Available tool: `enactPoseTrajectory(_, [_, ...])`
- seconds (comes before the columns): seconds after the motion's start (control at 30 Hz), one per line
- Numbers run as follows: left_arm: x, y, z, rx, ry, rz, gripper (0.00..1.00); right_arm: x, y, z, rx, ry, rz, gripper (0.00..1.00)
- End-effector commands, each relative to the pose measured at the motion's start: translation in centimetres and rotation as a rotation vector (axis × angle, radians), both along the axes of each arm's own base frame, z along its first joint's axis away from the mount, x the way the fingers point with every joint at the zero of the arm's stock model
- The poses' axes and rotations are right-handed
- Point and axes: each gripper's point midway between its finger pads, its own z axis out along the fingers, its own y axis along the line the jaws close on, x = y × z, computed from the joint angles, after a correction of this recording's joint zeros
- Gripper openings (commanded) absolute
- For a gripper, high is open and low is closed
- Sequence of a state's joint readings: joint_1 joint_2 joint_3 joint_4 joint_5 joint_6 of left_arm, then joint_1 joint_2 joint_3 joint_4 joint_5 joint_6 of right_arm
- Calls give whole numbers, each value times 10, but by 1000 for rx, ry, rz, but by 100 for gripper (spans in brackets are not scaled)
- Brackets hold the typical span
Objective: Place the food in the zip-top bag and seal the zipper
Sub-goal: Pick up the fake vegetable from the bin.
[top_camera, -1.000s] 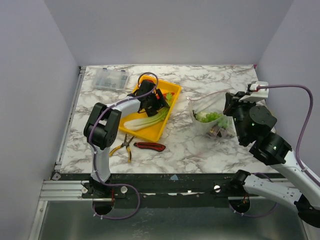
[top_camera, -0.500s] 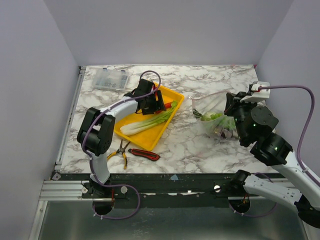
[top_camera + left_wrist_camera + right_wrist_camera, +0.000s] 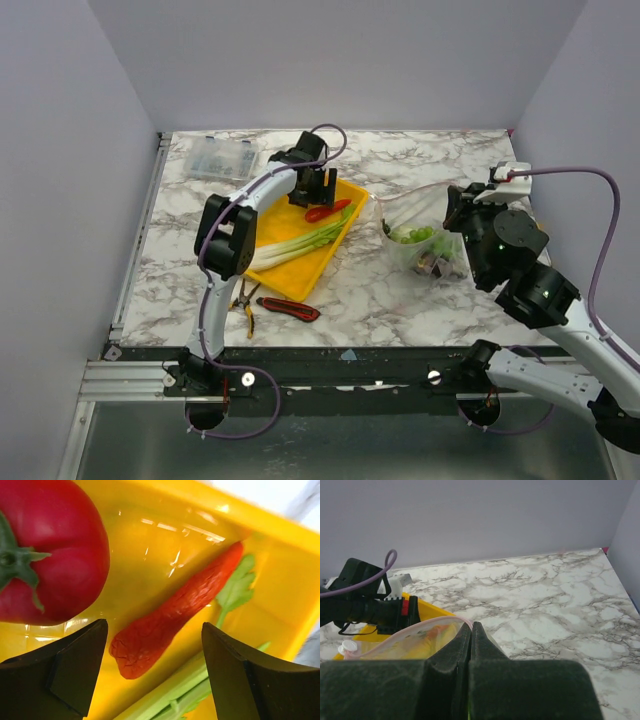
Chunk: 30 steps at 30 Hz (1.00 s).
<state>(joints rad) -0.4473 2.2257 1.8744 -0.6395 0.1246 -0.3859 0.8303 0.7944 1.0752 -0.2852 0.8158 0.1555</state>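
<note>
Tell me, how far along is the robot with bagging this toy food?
Done: green grapes and some darker pieces lie inside the clear floppy plastic bag. In hand: the right claw pinches the bag by its pale pink zipper strip, while the open left claw hovers over the orange-red carrot in the yellow tray. Left: carrot, red tomato, white-green leek, then sealing that strip.

carrot (image 3: 165, 625) hemmed by tomato (image 3: 55, 550), leek (image 3: 175, 695) alongside
</note>
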Motion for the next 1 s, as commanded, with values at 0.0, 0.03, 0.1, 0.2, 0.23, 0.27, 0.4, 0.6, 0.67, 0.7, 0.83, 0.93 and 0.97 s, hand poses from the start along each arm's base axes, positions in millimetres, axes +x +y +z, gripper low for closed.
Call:
enactPoseTrajectory(0.0, [-28, 13, -14, 102, 126, -82, 74, 1, 4, 15, 49, -51, 17, 1])
enactPoseTrajectory(0.03, [-31, 10, -13, 93, 133, -101, 72, 1, 5, 15, 49, -51, 19, 0])
enactPoseTrajectory(0.1, [-40, 3, -14, 69, 157, -136, 72, 3, 7, 15, 49, -50, 21, 1])
enactPoseTrajectory(0.2, [-46, -1, -18, 53, 173, -146, 72, 4, 10, 15, 51, -53, 32, 0])
enactPoseTrajectory(0.23, [-45, 0, -19, 56, 165, -140, 71, 4, 11, 15, 53, -54, 33, 0])
enactPoseTrajectory(0.27, [-45, 0, -19, 57, 162, -137, 67, 4, 11, 15, 51, -52, 34, 1])
enactPoseTrajectory(0.4, [-32, 2, -8, 65, 95, -120, 43, 4, 11, 17, 54, -56, 39, 1])
enactPoseTrajectory(0.6, [-24, 8, 30, 72, 12, -99, 19, 3, 9, 11, 57, -42, 24, 1])
enactPoseTrajectory(0.67, [-30, 13, 46, 71, -9, -89, 16, 4, 8, 5, 47, -31, 13, 1])
enactPoseTrajectory(0.7, [-35, 17, 56, 73, -20, -82, 13, 5, 7, 2, 42, -26, 8, 1])
enactPoseTrajectory(0.83, [-61, 37, 101, 79, -78, -57, 10, 8, 6, -9, 17, -5, -21, 0])
enactPoseTrajectory(0.93, [-98, 42, 138, 20, -87, -110, 8, 10, 8, -15, 10, 2, -23, 1])
enactPoseTrajectory(0.97, [-114, 38, 155, -33, -98, -149, 8, 11, 9, -17, 7, 6, -23, 0])
